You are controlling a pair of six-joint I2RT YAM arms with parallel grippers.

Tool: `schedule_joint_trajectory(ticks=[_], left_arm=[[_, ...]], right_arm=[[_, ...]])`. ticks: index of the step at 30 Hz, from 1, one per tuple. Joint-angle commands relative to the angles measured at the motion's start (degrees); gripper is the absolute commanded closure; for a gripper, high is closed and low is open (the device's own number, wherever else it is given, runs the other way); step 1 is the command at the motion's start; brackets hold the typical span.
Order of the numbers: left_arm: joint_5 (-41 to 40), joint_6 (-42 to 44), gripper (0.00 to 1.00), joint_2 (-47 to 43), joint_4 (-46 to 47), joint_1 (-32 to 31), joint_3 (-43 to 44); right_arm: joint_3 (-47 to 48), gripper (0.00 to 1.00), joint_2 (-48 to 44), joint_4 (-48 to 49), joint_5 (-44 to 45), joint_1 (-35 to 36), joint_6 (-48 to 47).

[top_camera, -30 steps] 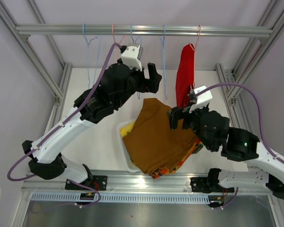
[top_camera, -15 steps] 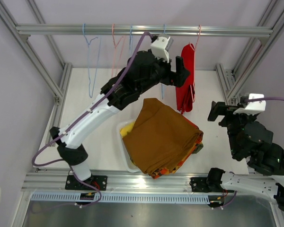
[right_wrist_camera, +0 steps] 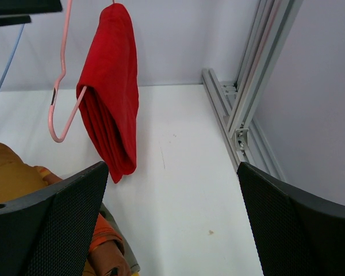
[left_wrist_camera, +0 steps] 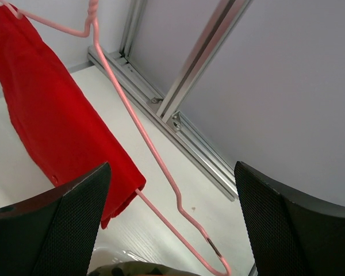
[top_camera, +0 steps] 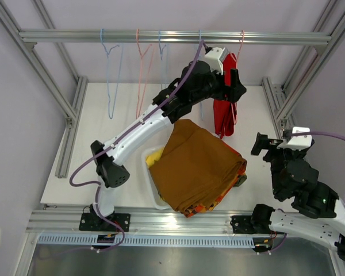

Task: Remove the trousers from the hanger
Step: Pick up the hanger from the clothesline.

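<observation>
**Red pair on hanger, both grippers wide open, nothing held**

Left gripper [left_wrist_camera: 172,169]: jaws spread wide, nothing in them. It sits up high, just beside the plain red folded cloth trousers [left_wrist_camera: 52,115], which drape over the thin pink wire hanger [left_wrist_camera: 145,146]. In its wrist cam the red trousers are ahead and left of the jaw gap. The hanger wire runs diagonally across the gap, beyond the fingers. The hanger hooks onto the aluminium rail [top_camera: 75,37] above the gripper.

Right gripper [right_wrist_camera: 172,167]: jaws fully spread, nothing held. It is also up high and well apart from the red trousers, which hang ahead of it and up-left. White tabletop [right_wrist_camera: 184,172] is straight ahead of it.

The other 4 pairs are stacked below the left gripper and left of the right gripper:
- plain brown folded trousers [top_camera: 198,164] on top
- yellow trousers [top_camera: 154,156], edge showing
- orange-red patterned trousers [top_camera: 210,206], edge showing
- camouflage trousers [left_wrist_camera: 132,270], a strip at the bottom of the left wrist view

The stack sits on the white plastic basket [top_camera: 148,178].
</observation>
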Motion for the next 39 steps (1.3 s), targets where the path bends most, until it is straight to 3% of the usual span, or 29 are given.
schedule_joint_trajectory(ticks=[1,15,18,19,22,39], left_arm=[[5.08,-2.18,0.08,1.88,6.04,1.07,2.71],[19.04,-11.75,0.12,9.71,19.74,4.85,4.29],[20.02,-12.63,0.26,10.24,21.43,4.94,3.94],[20.29,-12.72,0.36,10.33,22.04,5.03,3.85],[21.69,-13.68,0.44,10.77,23.01,5.29,3.59],[21.87,-15.1,0.47,12.17,25.48,5.82,0.42]], right_arm=[[-1.64,0.01,-0.98,4.56,1.05,-0.29,-1.37],[-3.14,0.01,1.05,5.09,-4.31,-2.4,-0.58],[-3.23,0.01,0.87,4.92,-4.49,-2.66,-0.4],[-3.23,0.01,0.7,4.83,-4.67,-2.66,-0.32],[-3.49,0.01,0.17,4.83,-4.76,-2.75,-0.23],[-3.75,0.01,-0.09,5.36,-5.55,-3.1,-0.4]])
